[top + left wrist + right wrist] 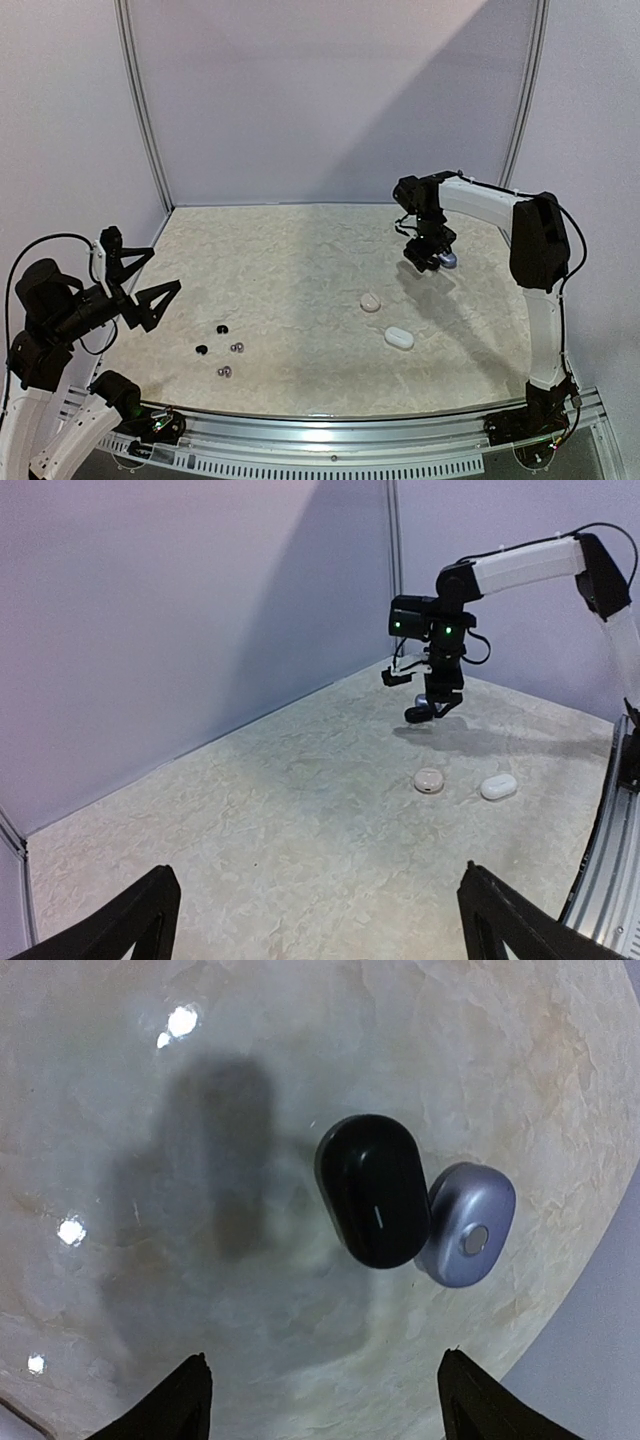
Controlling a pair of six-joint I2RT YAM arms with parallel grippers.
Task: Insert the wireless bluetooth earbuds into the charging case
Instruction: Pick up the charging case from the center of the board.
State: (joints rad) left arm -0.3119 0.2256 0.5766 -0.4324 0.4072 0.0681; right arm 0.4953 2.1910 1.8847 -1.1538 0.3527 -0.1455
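Several tiny earbuds lie at the front left of the table: two black earbuds (pixel 221 328) (pixel 202 350) and two grey ones (pixel 238 347) (pixel 225 371). My left gripper (pixel 166 270) (pixel 315 920) hangs open just left of them, with nothing between its fingers. At the back right a closed black charging case (pixel 375 1203) lies against a closed lavender case (pixel 468 1225) (pixel 449 260). My right gripper (pixel 432 258) (pixel 325 1400) hovers over that pair, open and holding nothing. Both cases sit beyond its fingertips.
A round beige case (pixel 371 302) (pixel 429 780) and a white oval case (pixel 399 338) (pixel 498 786), both closed, lie right of the table's middle. Grey walls (pixel 330 100) enclose the back and sides. A metal rail (pixel 350 425) runs along the near edge.
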